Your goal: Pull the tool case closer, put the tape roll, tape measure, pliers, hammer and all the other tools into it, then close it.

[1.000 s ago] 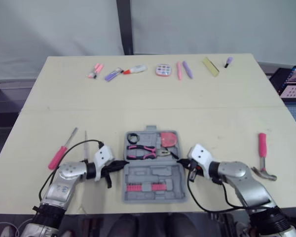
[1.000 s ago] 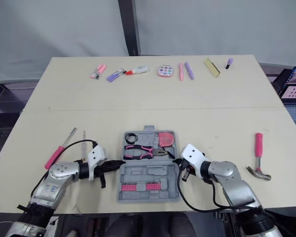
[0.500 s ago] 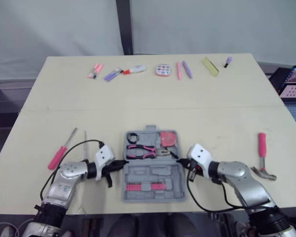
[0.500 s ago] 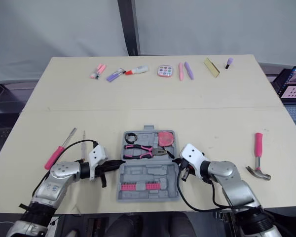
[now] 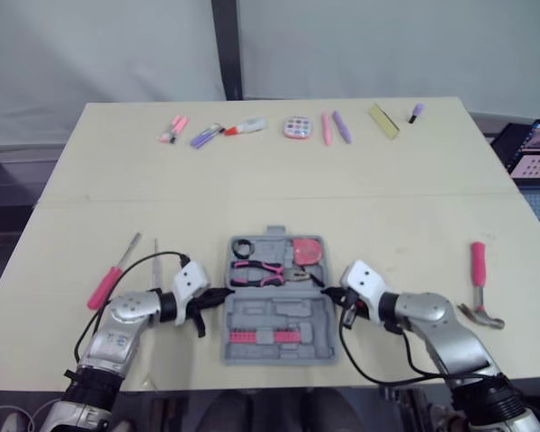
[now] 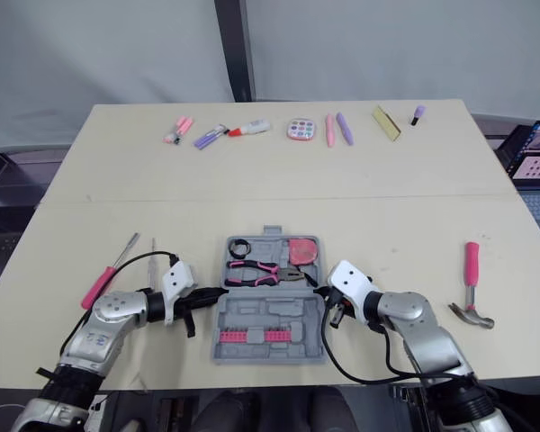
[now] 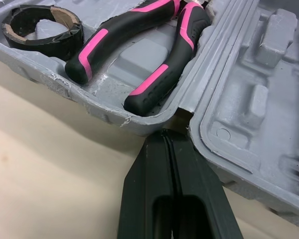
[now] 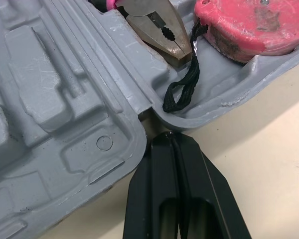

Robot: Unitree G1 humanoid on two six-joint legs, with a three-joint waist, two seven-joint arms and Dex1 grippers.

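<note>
While the open tool case (image 5: 279,317) lies on the bench (image 5: 270,184) in the head view, one hammer (image 5: 479,286) sits at its 3 o'clock and two screwdrivers (image 5: 113,271) at 9. Left wrist view: the closed left tool (image 7: 169,137) points into the hinge notch, with one pliers (image 7: 139,45) and one tape roll (image 7: 40,27) inside. Right wrist view: the closed right tool (image 8: 170,139) does likewise, near one tape measure (image 8: 249,25).

Far small items (image 6: 344,128), perhaps pens; tape measure (image 8: 249,25) cropped at edge.

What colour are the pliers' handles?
The pliers have black handles with pink stripes; the left wrist view shows them best.
</note>
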